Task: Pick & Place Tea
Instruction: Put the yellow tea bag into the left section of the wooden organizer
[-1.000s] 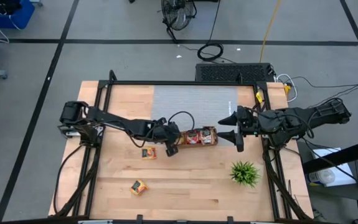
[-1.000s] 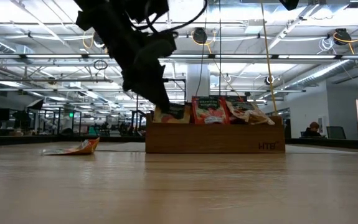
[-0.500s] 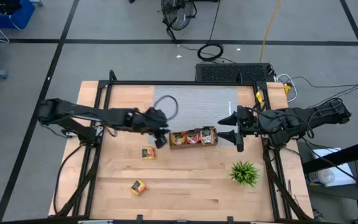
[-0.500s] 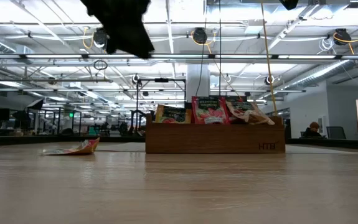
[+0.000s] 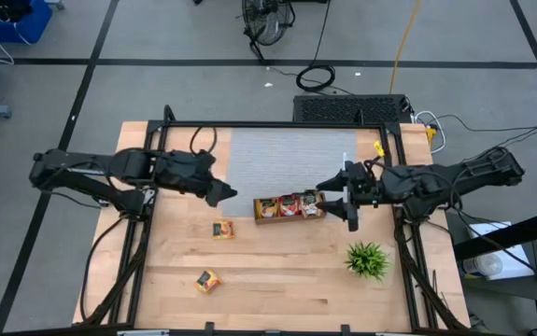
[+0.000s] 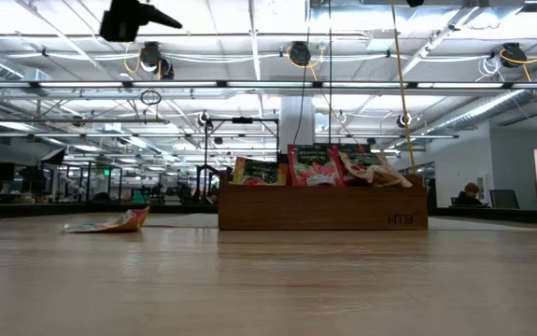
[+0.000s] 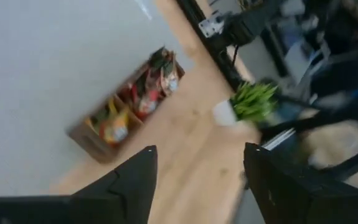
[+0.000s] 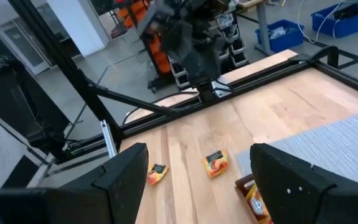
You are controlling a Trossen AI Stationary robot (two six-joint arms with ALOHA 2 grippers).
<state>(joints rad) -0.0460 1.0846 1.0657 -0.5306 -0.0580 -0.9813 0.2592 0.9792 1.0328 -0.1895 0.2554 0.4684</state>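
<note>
Several tea sachets (image 5: 290,204) stand upright in the brown wooden tray (image 6: 322,211) at the table's middle. Two more sachets lie flat on the table: one (image 5: 222,229) left of the tray and one (image 5: 208,280) nearer the front edge. My left gripper (image 5: 221,194) hangs open high above the table, left of the tray, with nothing between its fingers (image 7: 135,180). My right gripper (image 5: 346,201) stands open just right of the tray, also with nothing in it; its wrist view shows the two loose sachets (image 8: 215,163) (image 8: 157,172).
A small spiky green plant in a white pot (image 5: 368,259) stands right of centre near the front. A grey mat (image 5: 291,154) covers the far middle of the table. Bare wood lies between the tray and the front edge.
My left gripper has let go of a sachet at the tray's left compartment, risen high, drawn back toward the table's left edge and rolled about its own axis. That sachet stays standing in the compartment. My right gripper has edged toward the tray.
</note>
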